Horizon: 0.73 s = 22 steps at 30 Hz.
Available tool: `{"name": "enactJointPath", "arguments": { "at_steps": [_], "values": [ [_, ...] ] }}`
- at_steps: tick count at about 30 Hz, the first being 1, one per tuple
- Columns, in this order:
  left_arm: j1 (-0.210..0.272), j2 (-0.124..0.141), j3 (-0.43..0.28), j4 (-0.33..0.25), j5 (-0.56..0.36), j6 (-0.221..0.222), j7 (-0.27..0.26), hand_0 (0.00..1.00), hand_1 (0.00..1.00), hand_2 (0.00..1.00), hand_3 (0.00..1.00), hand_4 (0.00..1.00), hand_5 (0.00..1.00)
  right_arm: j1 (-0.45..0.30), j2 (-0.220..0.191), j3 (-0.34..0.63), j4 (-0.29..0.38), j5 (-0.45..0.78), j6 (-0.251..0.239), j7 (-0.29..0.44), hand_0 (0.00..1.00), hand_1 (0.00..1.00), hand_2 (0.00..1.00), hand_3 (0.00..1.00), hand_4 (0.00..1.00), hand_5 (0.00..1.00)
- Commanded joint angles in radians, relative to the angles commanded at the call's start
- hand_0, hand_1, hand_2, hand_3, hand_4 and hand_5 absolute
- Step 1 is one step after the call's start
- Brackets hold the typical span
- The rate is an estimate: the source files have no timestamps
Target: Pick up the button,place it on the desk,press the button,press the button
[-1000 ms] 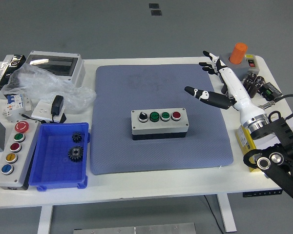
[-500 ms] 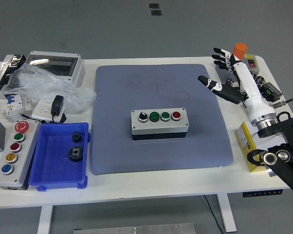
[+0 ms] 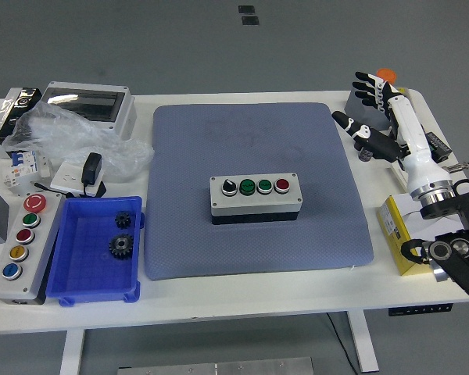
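A button box (image 3: 255, 198) is lying near the middle of a grey mat (image 3: 254, 187) on the white table (image 3: 242, 293), with a black selector, two green buttons and one red button shown in a row on its top. Right of the box, past the mat's right edge, the right hand (image 3: 377, 117) is being held above the table with fingers spread and nothing grasped. An orange cap (image 3: 386, 75) is partly hidden just behind the hand. Left of the box, off the mat, a blue tray (image 3: 94, 290) is holding two black gears (image 3: 121, 246). Further left, a grey panel (image 3: 19, 247) with coloured buttons is lying at the table's edge.
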Motion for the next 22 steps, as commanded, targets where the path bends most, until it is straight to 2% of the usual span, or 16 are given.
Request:
{"name": "enactJointPath", "arguments": {
  "at_steps": [22],
  "values": [
    [-0.007, 0.005, -0.002, -0.002, 0.01, -0.001, 0.003, 0.676, 0.689, 0.616, 0.627, 0.635, 0.361, 0.001, 0.001, 0.003, -0.001, -0.018, -0.007, -0.013, 0.81, 0.79, 0.81, 0.846, 0.998, 0.667]
  ]
}}
